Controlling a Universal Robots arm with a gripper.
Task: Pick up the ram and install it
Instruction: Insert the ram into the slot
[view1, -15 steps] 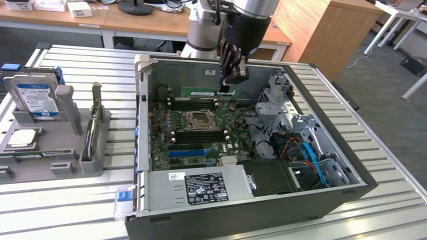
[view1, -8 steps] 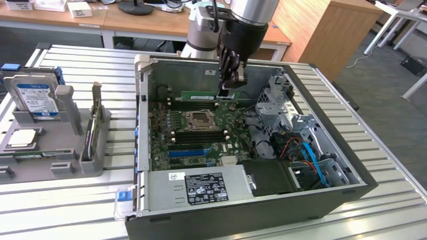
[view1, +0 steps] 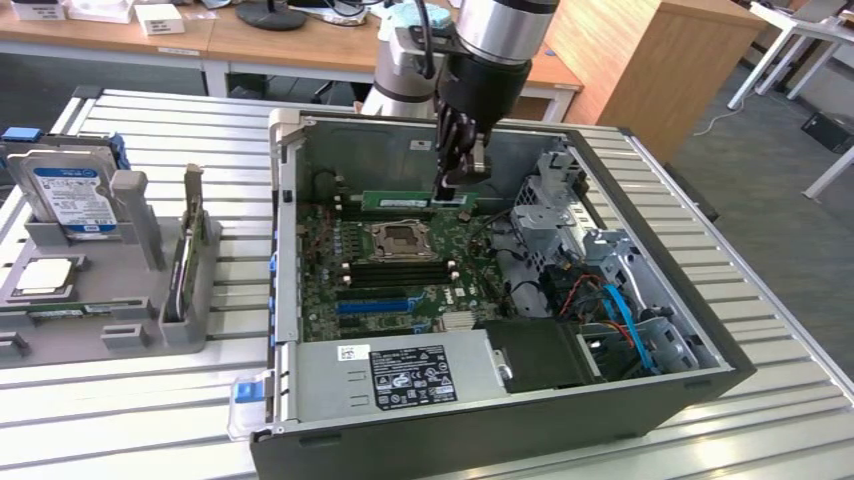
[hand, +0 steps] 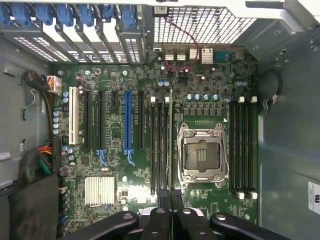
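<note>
- Your claw (view1: 458, 193) hangs inside the open computer case (view1: 601, 420), jaws narrow, pinched on the ram (view1: 400, 203) at its end toward the exterior view's right.
- The ram is held on edge above the slots on the near side of the CPU socket (view1: 398, 240).
- From the wrist you see it edge-on, between the black slots (hand: 159, 145) and the socket; it is not seated yet.
</note>
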